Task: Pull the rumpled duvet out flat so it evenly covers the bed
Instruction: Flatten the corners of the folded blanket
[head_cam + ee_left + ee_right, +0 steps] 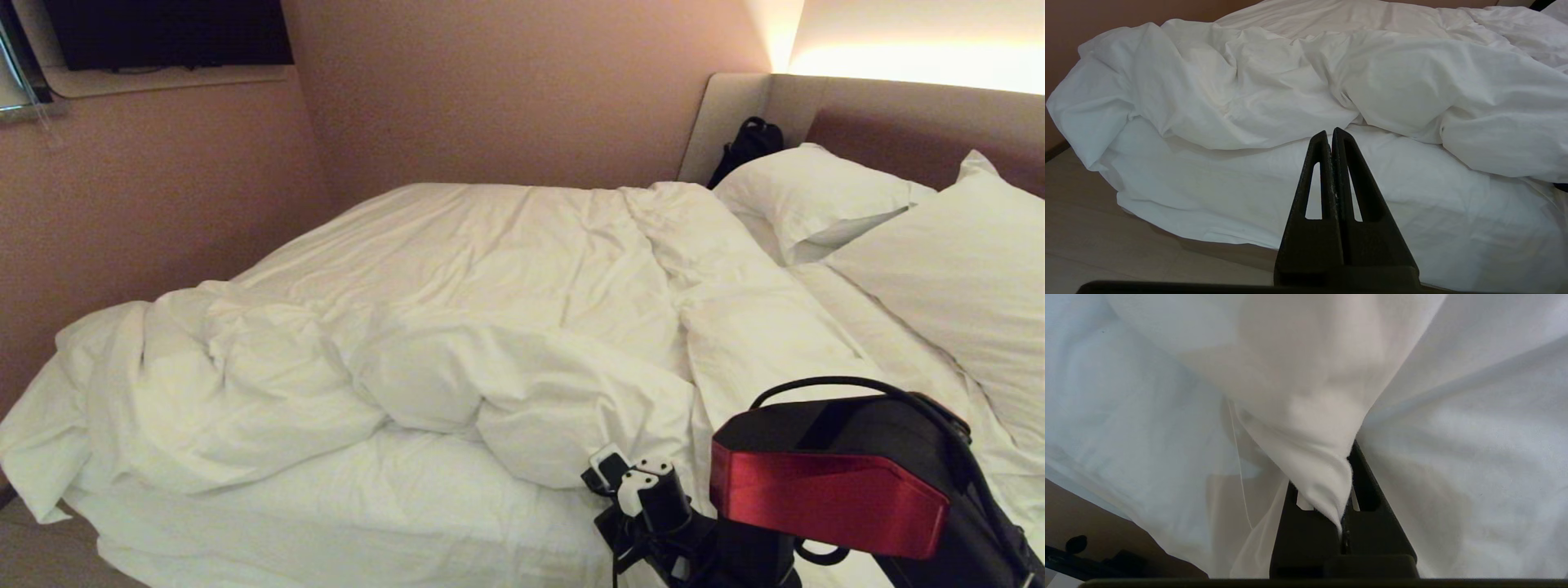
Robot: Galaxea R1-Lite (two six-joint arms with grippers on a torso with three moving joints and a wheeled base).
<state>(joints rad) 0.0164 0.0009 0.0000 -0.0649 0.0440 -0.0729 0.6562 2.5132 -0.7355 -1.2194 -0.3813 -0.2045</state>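
The white duvet (457, 327) lies rumpled across the bed (326, 514), bunched in thick folds along the near side and at the foot end. At that near edge, low in the head view, my right gripper (611, 467) reaches into the folds. The right wrist view shows this gripper (1345, 465) shut on a pinched fold of the duvet (1306, 416), with cloth draped over one finger. My left gripper (1329, 132) is shut on nothing and hangs beside the bed, apart from the duvet (1331, 73) and facing the mattress side.
Two white pillows (808, 196) (963, 269) rest against the padded headboard (898, 122), with a black bag (747, 147) in the corner behind them. A wall runs along the bed's far side. Beige floor (1094, 228) shows at the foot end. My right arm's red-and-black housing (824, 490) fills the lower right.
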